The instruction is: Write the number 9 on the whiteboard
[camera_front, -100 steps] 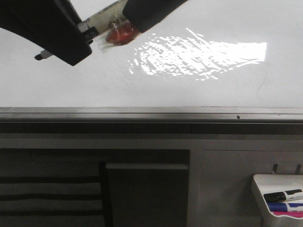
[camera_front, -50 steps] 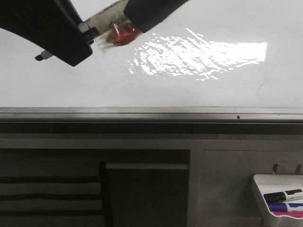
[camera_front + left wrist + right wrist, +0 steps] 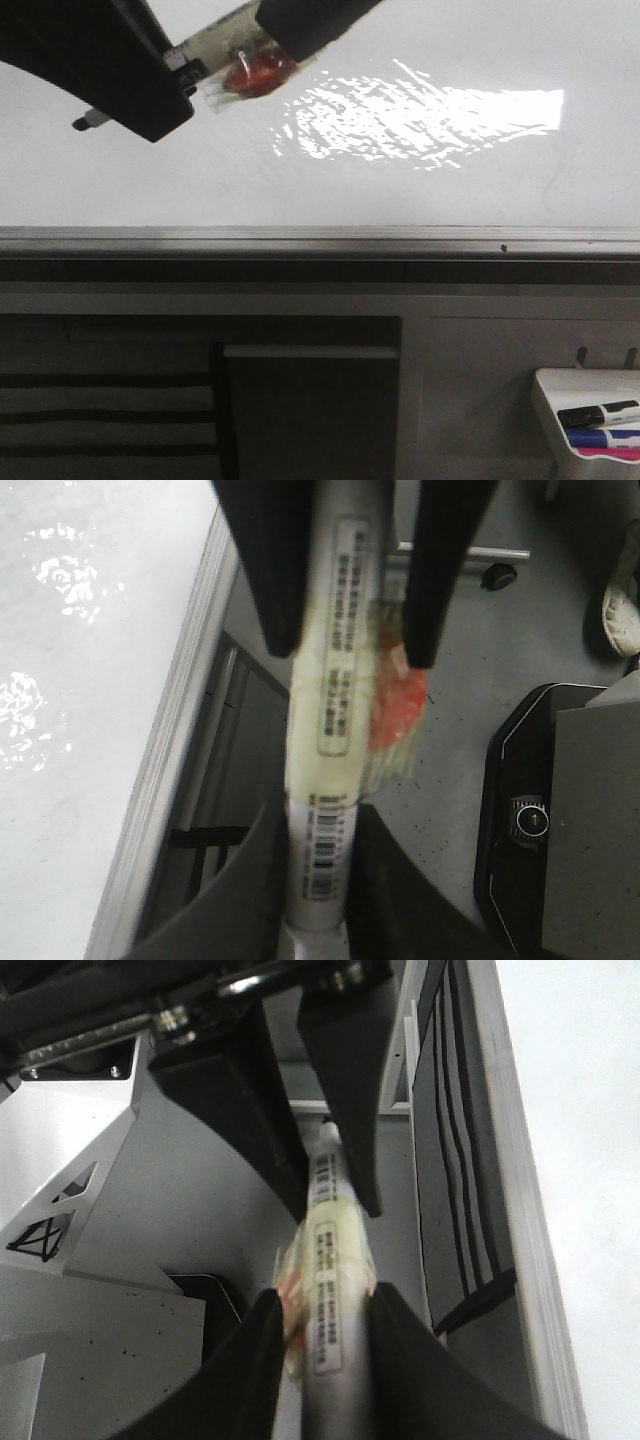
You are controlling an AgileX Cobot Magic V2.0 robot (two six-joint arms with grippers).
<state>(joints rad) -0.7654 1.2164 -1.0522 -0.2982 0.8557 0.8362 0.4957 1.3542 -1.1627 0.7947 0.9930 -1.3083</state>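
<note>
The whiteboard fills the upper front view, glossy with a bright glare patch; no number 9 is in view on it. At the top left both grippers hold one white marker, wrapped in yellowed tape with a red blob. My left gripper is shut on the end whose dark tip pokes out to the left. My right gripper is shut on the other end. The left wrist view shows the barcode barrel pinched in my left gripper. In the right wrist view the barrel sits in my right gripper.
A grey metal rail runs under the board. Below it is a dark cabinet panel. At the bottom right hangs a white tray holding a black marker and blue and pink ones.
Both grippers and the marker have shifted slightly to the left. The grip on the marker is unchanged.
</note>
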